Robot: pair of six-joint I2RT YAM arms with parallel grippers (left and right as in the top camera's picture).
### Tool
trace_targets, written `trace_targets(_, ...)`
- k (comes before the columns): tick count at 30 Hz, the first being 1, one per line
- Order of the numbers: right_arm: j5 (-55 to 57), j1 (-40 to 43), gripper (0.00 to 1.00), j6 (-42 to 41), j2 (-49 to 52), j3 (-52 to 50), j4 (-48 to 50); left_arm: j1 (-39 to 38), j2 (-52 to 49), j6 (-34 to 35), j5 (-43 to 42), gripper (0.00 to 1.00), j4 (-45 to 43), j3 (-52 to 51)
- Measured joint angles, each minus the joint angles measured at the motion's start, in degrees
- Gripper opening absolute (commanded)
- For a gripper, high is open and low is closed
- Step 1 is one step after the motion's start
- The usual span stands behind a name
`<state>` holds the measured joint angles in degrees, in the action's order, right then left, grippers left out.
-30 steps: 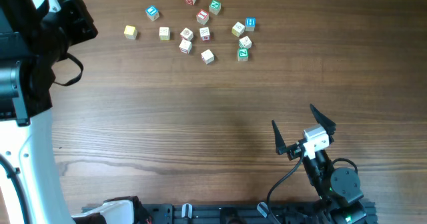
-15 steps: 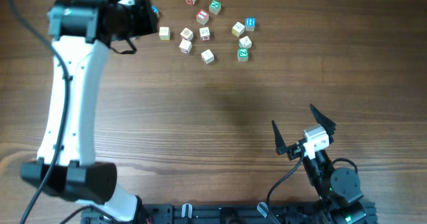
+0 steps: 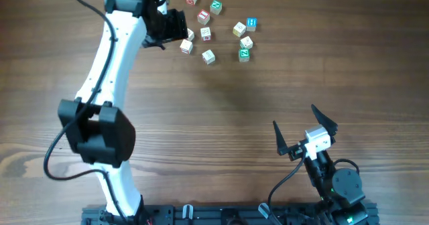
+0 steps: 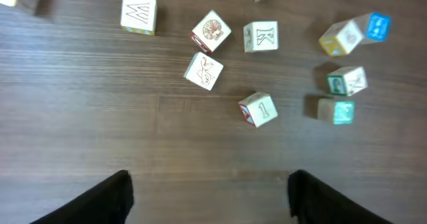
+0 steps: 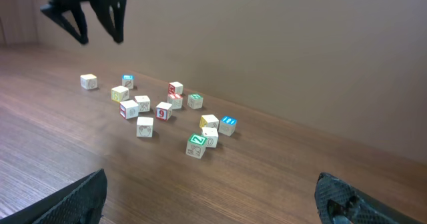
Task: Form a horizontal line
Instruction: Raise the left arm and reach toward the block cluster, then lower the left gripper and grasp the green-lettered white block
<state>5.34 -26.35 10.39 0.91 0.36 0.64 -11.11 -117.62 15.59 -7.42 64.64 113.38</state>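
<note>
No line stood yet: the letter cubes lay scattered around the "1" cube. The left gripper hovered near it, jaws open, probably needing to lower onto one cube. The right gripper sat well apart, jaws open.

A blue-faced cube is sitting ahead-right of the left fingers; the wooden table is lying beneath them.
</note>
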Motion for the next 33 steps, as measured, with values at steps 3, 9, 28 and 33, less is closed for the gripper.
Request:
trace_targets(3, 0.00, 0.00, 1.00, 0.00, 0.00, 0.00, 0.00, -0.74, -2.86, 0.35, 0.02, 0.04, -2.27, 0.00)
trace_targets(9, 0.00, 0.00, 1.00, 0.00, 0.00, 0.00, 0.00, -1.95, -5.51, 0.00, 0.07, 0.42, -5.40, 0.00)
trace_targets(28, 0.00, 0.00, 1.00, 0.00, 0.00, 0.00, 0.00, -1.97, -17.42, 0.15, 3.30, 0.51, -15.89, 0.00)
trace_targets(33, 0.00, 0.00, 1.00, 0.00, 0.00, 0.00, 0.00, -1.97, -18.16, 0.33, 4.15, 0.39, -16.33, 0.00)
